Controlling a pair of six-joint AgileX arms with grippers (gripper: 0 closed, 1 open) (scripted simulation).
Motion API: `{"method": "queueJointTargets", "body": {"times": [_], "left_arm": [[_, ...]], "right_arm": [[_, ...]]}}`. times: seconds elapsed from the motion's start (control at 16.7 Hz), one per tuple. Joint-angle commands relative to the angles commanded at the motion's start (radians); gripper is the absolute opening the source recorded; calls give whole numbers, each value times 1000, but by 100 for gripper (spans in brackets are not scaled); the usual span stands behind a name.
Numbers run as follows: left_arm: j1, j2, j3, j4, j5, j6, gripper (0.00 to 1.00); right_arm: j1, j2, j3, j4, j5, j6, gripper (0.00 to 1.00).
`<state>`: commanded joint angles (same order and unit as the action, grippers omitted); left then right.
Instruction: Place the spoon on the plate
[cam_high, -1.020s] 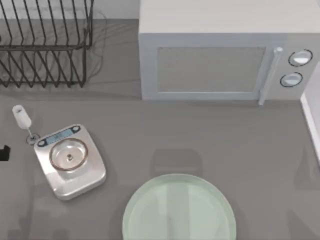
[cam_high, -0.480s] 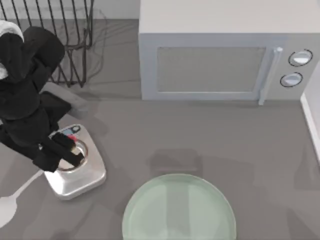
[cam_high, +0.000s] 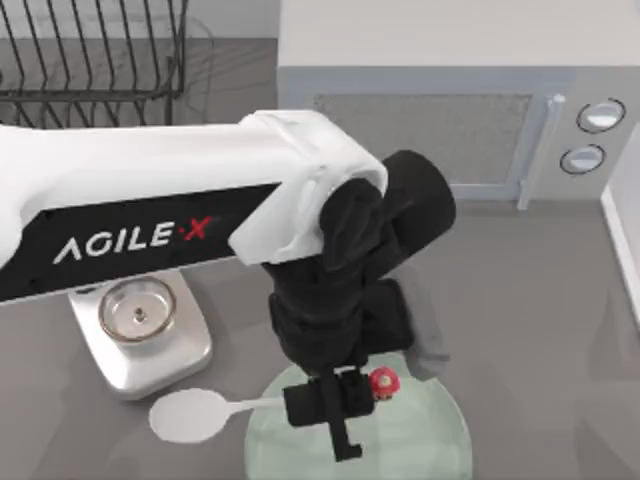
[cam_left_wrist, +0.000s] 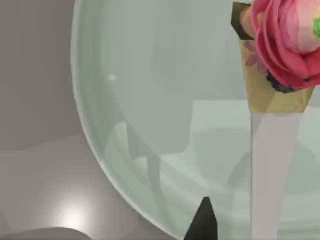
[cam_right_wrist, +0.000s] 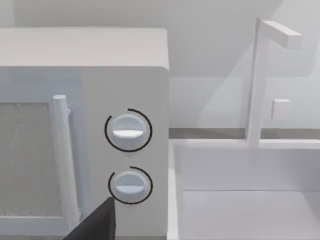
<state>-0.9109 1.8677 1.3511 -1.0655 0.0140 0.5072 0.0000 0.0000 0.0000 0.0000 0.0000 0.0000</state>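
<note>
The pale green plate (cam_high: 420, 440) lies at the table's front middle. My left gripper (cam_high: 335, 408) hovers over the plate's left part, shut on the white spoon (cam_high: 190, 415). The spoon's oval bowl hangs off the plate to the left, and its thin handle crosses the rim into the jaws. In the left wrist view the spoon handle (cam_left_wrist: 272, 165) runs over the plate (cam_left_wrist: 150, 75), and a pink flower ornament (cam_left_wrist: 285, 40) sits at its end. That flower (cam_high: 383, 380) shows just right of the gripper. My right gripper (cam_right_wrist: 94, 225) is parked facing the microwave.
A silver kitchen scale (cam_high: 140, 335) stands left of the plate, close to the spoon's bowl. A white microwave (cam_high: 440, 120) fills the back right and a black wire dish rack (cam_high: 90, 50) the back left. A white sink basin (cam_right_wrist: 245, 200) sits beside the microwave.
The spoon lay left of the scale a second ago. My left arm came in, took it, and swung right, carrying it from the scale to over the plate.
</note>
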Motion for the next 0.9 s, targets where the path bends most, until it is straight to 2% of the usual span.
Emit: {"method": "queueJointTargets", "body": {"times": [0.24,0.9], "left_arm": [[-125,36,40,29,1,50,0],[-126,24,36,40,-2,51,0]], "right_arm": [[0,0,0,0,0,0,100],[0,0,0,0,0,0,100]]}}
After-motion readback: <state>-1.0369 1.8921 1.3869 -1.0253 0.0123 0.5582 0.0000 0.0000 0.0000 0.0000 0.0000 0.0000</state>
